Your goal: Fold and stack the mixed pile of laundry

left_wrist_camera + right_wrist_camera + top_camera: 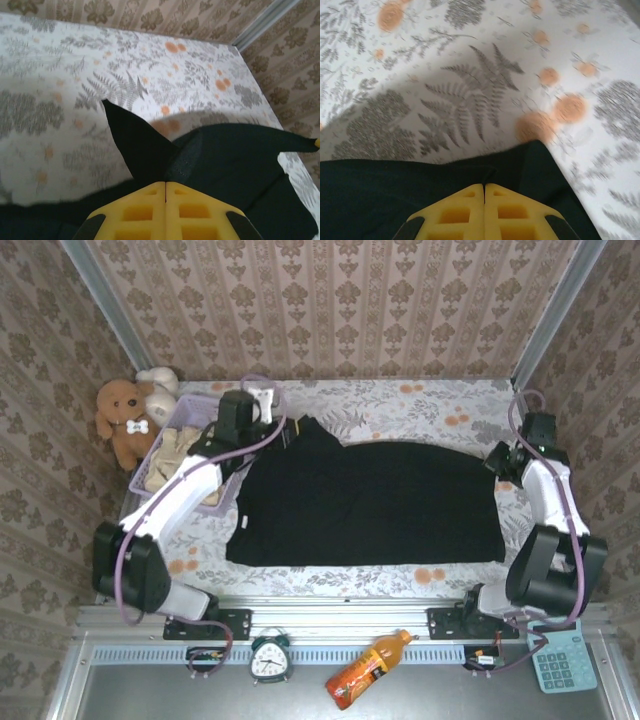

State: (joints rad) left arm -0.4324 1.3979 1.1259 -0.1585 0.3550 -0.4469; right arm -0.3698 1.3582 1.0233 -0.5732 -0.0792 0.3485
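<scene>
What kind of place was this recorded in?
Probably a test booth dressed as a home room: patterned wallpaper on three sides, a floral tablecloth under the black garment, and a metal rail along the near edge.

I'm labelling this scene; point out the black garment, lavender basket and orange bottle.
Large black cloth garment (pixel 370 505): top external view, its middle.
Lavender plastic mesh basket (pixel 150 452): top external view, left rim.
Orange plastic drink bottle (pixel 365 670): top external view, its label.

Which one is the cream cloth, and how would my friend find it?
Look at the far left corner of the flowery table, where a lavender basket sits beside a brown teddy bear. The cream-beige cloth lies crumpled inside that basket. It is pale and bunched up, unlike the big black garment spread flat across the table's middle.
</scene>
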